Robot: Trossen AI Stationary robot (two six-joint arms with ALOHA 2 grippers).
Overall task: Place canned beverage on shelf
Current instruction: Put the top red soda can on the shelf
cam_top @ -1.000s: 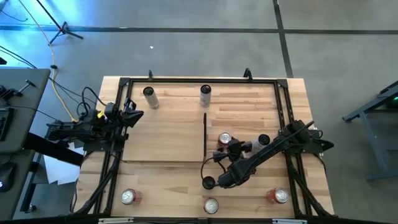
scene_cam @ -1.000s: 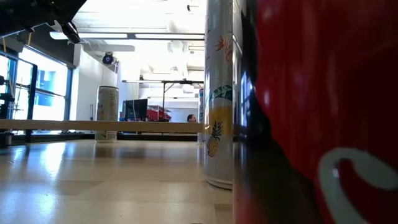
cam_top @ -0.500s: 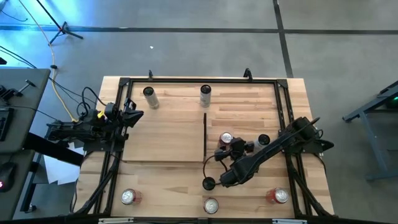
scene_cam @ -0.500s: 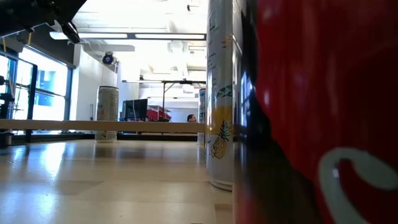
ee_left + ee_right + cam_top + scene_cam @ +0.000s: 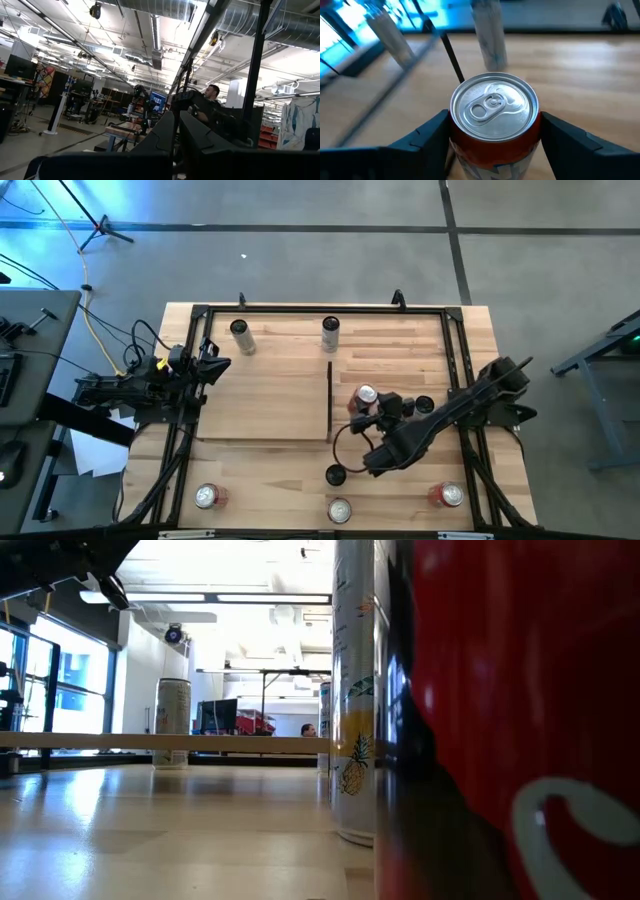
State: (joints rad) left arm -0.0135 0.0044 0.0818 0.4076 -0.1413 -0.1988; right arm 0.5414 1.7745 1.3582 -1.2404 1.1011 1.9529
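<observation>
the right arm reaches in from the table's right edge toward the middle, its wrist angled down. the right gripper (image 5: pixel 492 137) has its fingers (image 5: pixel 427 137) pressed against both sides of a can (image 5: pixel 494 117). the left arm waits at the left edge, and the left gripper (image 5: pixel 215 365) is closed.

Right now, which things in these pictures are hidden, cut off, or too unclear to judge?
- Low view: a red can close to the lens is cut off by the edge and blocks the table's right side.
- Right wrist view: the orange can sits between the right end effector's fingers; its label is cut off.
- Left wrist view: only the room and the shut left end effector; no table.
- High view: can labels too small.
</observation>
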